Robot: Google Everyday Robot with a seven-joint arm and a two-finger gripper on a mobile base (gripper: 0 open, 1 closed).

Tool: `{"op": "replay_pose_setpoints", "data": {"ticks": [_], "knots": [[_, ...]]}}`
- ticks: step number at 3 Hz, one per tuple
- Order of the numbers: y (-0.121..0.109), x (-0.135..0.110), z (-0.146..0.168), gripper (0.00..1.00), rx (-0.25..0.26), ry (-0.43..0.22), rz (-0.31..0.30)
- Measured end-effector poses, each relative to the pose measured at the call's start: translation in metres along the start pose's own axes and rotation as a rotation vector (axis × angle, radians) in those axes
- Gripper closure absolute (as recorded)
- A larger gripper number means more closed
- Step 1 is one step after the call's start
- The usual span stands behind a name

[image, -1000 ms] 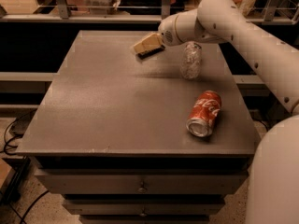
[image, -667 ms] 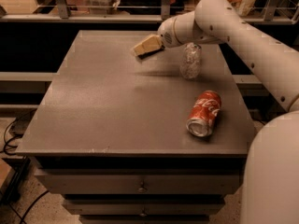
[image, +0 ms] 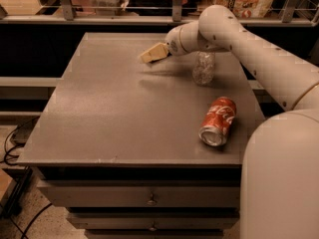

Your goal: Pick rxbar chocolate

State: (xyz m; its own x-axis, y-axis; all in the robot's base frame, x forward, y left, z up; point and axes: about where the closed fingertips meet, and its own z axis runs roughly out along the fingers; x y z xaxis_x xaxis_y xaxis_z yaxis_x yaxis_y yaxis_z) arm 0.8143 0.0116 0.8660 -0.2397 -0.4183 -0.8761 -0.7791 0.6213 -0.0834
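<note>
**Gripper low over the far part of the table; state unreadable**

From my station I have 1 view. The gripper [image: 152, 53] sits over the far half of the grey table [image: 99, 113], a little left of the table's middle line. It shows as a pale tan wedge pointing left and slightly down. Its shadow lies on the tabletop just beneath it, so it is close to the surface, but I cannot tell whether it touches. I also cannot tell whether it is open or closed, or whether it holds anything.

The white arm [image: 259, 59] reaches in from the right, crossing above the table's far right corner. A clear plastic bottle [image: 203, 68] stands upright just under the wrist, right of the gripper and apart from it. A red Coca-Cola can [image: 218, 121] lies on its side near the right edge, its top end facing me, well apart from the gripper.

I cannot make out the rxbar chocolate in this view, so I cannot say where it lies.

Below the tabletop, 3 drawer fronts [image: 149, 195] face me. The robot's white body [image: 284, 178] fills the lower right.
</note>
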Motion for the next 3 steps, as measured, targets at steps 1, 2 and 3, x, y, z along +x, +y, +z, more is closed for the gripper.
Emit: {"op": "replay_pose_setpoints", "data": {"ticks": [1, 2, 3], "knots": [[-0.004, 0.002, 0.014, 0.0, -0.006, -0.001, 0.006], [-0.013, 0.016, 0.034, 0.0, -0.015, 0.011, 0.038], [-0.017, 0.029, 0.042, 0.0, -0.014, 0.028, 0.07]]}}
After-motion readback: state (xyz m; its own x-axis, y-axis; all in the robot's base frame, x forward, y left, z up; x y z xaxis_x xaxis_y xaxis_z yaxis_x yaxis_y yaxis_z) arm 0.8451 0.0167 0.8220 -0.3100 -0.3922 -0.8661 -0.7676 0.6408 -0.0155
